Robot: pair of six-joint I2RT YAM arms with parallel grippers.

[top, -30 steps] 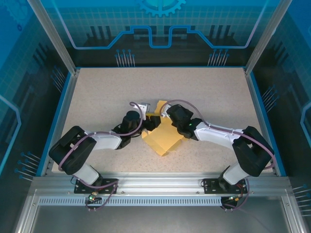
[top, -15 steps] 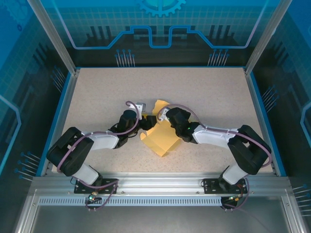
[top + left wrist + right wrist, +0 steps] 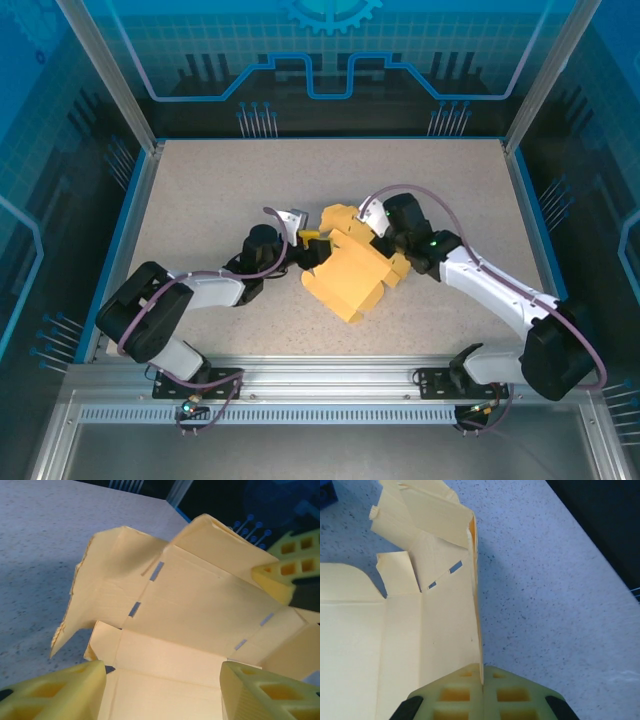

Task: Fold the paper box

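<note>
Pale yellow paper box (image 3: pixel 350 280) lay partly formed, flaps unclosed: right gripper (image 3: pixel 482 674) pinched one raised wall edge; left gripper (image 3: pixel 160 685), spread wide, faced its interior. Most folding apparently undone.

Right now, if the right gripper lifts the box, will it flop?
Probably floppy: the box is thin card, its flaps bending at slotted creases. It may sag, since the right gripper pinches just one edge. The ragged flap may tear.

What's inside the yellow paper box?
Nothing I can see. The paper box is opened out, bare yellow inside with small slits. The right gripper pinches one wall's edge. Whatever lies beneath the card on the table is covered.
</note>
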